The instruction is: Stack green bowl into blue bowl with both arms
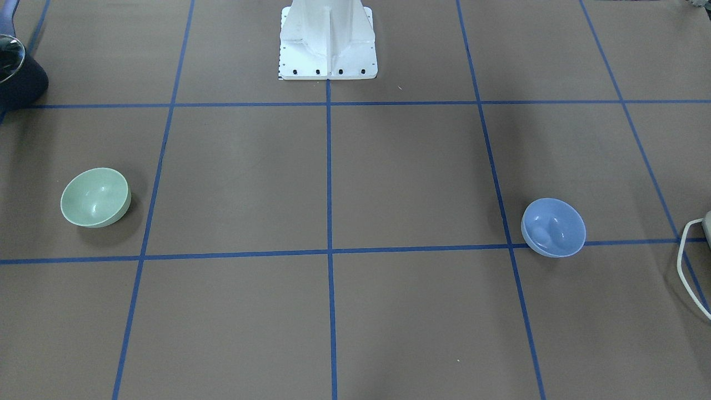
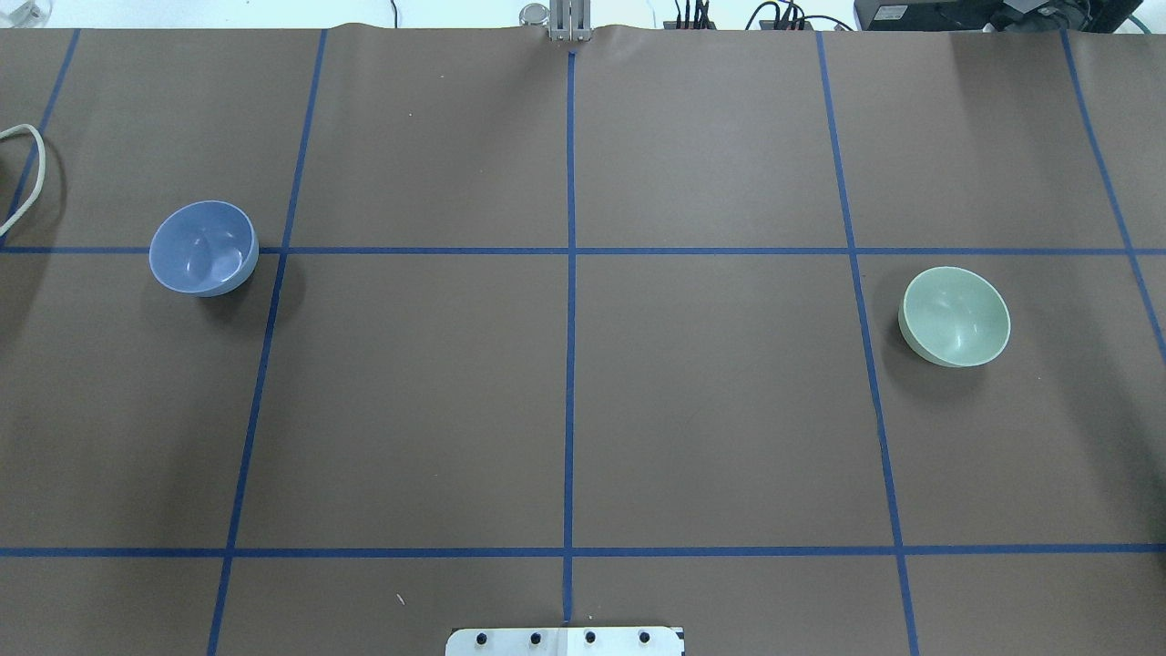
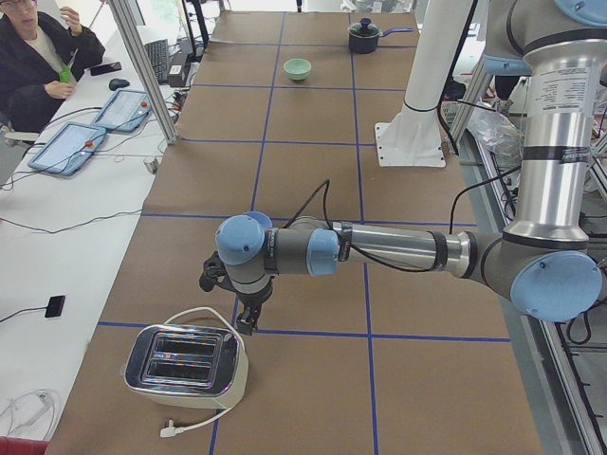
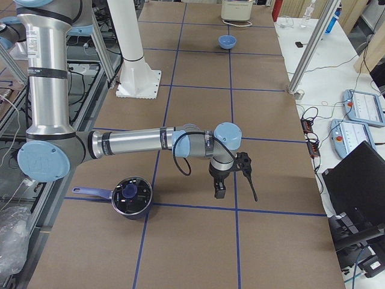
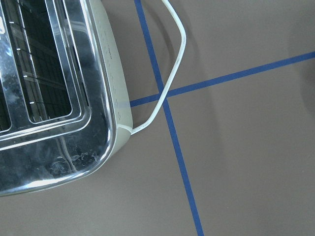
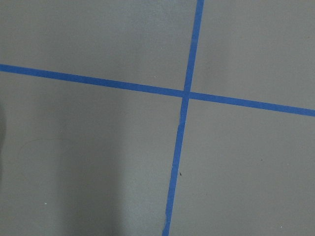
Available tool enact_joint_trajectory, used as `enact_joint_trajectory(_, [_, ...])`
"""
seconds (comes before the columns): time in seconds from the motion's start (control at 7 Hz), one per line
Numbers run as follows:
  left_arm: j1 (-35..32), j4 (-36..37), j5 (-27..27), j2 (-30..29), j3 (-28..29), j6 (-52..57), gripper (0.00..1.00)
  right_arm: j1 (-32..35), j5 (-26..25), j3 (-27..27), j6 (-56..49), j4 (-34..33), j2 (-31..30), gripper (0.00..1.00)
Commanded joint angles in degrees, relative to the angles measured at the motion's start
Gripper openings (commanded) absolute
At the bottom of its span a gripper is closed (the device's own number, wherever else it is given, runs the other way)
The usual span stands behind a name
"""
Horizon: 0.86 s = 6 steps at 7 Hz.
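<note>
The green bowl (image 2: 955, 316) sits upright on the table (image 2: 583, 410) on my robot's right side. It is well apart from the blue bowl (image 2: 202, 247), which stands upright far over on the left, touching a blue tape line. Both are empty and neither is touched.

As I read it, the task is at its very start, with the first reach not yet made. The right gripper (image 4: 219, 188) hangs above the table near a dark pot (image 4: 131, 196), toward the right end. The left gripper (image 3: 248, 322) hangs just beside a toaster (image 3: 185, 368).

Only the side cameras show either gripper; the right is wide open, and the left is open too, though I cannot tell how far. Neither has a bowl.

Next, I judge, the right arm must travel to the green bowl and pinch its rim squarely. The left should go to the blue bowl to steady it or bring it inward. Those glossy walls may slip in a shallow grip.
</note>
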Motion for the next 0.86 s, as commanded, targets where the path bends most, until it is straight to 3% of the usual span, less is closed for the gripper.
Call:
enact_joint_trajectory(0.0, [0.0,-0.1,-0.1,-0.1,-0.1,0.3,0.98,0.0,0.0,0.0,0.0,0.0,0.0,1.0])
enact_joint_trajectory(0.29, [0.0,-0.1,0.0,-0.9,-0.4,0.3,0.98,0.0,0.1,0.4,0.0,0.0,0.9,1.0])
enact_joint_trajectory(0.71, [0.0,-0.1,0.1,-6.8,-1.1,-0.5,0.98,0.0,0.2,1.1,-0.2,0.1,3.8,1.0])
